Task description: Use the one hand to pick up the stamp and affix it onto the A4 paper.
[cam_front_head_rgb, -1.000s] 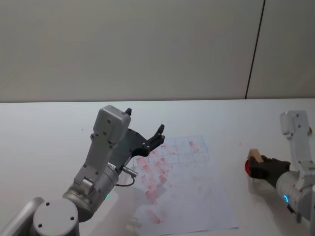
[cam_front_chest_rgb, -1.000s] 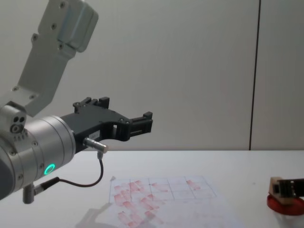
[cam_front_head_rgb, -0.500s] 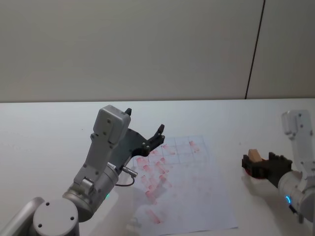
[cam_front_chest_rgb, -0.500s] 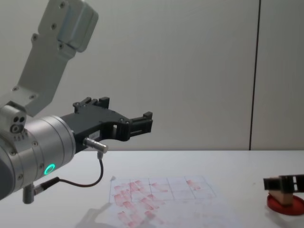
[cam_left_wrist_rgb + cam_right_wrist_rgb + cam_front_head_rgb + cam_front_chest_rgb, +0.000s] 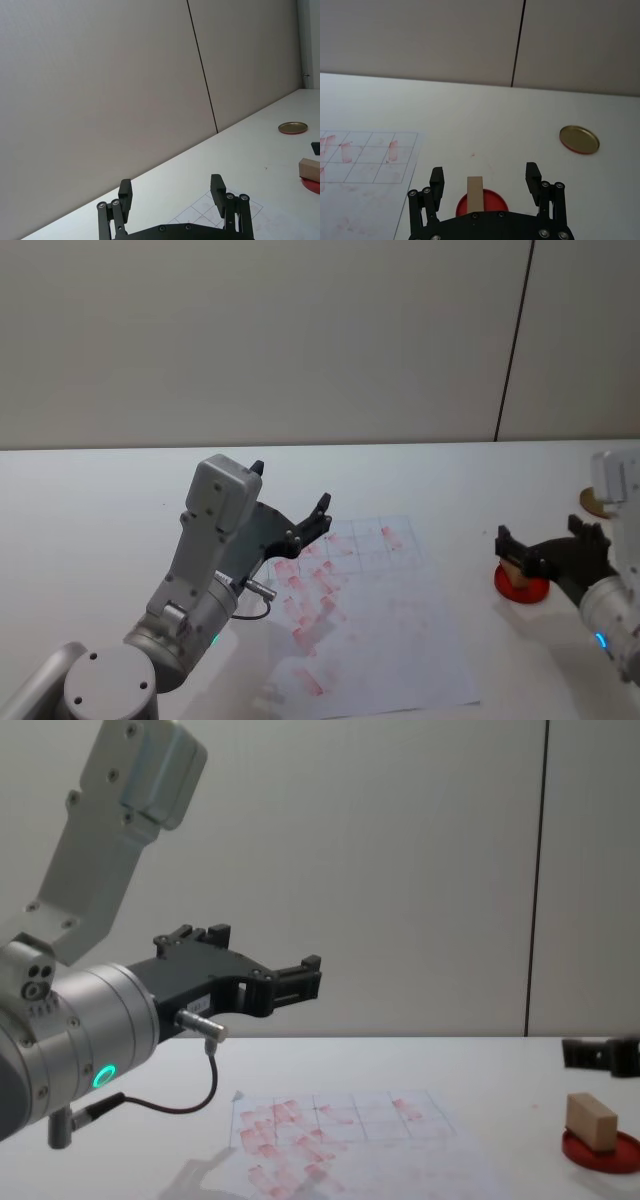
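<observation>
The left gripper [image 5: 293, 519], on the arm with a green-lit ring, hangs raised above the near-left part of the A4 paper [image 5: 395, 640], its 2 black fingers [image 5: 125, 193] spread apart and empty. The paper lies flat on the white table [image 5: 90, 520], its pencilled grid carrying many pinkish-red stamp marks. To the right, well apart from the paper, the right gripper [image 5: 551, 544] hovers released, fingers wide, just above the stamp [image 5: 591, 1120]. The stamp stands free on the red ink pad [image 5: 495, 202], below the open fingers and touching neither. Farther back lies a round brass-coloured lid [image 5: 579, 139].
</observation>
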You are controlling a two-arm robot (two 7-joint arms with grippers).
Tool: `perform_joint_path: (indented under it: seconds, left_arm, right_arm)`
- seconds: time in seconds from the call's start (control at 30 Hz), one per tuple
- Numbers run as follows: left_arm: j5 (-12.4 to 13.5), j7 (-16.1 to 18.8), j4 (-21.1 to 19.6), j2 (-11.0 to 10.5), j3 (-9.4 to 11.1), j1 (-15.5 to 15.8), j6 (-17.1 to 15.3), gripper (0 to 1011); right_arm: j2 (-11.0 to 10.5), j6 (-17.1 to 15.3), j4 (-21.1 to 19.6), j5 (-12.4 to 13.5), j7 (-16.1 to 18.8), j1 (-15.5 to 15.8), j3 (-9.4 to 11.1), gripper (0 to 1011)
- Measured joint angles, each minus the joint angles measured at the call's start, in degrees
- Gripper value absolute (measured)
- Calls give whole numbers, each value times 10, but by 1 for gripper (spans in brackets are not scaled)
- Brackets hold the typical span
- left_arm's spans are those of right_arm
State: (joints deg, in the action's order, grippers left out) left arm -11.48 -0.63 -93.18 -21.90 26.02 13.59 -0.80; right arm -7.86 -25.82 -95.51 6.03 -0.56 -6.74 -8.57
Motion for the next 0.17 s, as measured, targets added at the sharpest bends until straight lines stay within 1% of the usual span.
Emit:
perform_joint_path:
  seconds: [0.17]
  left_arm:
    - [0,0,0,0,0,0,0,993]
  right_arm:
    - [-10,40,-19,-12,3,15,3,1001]
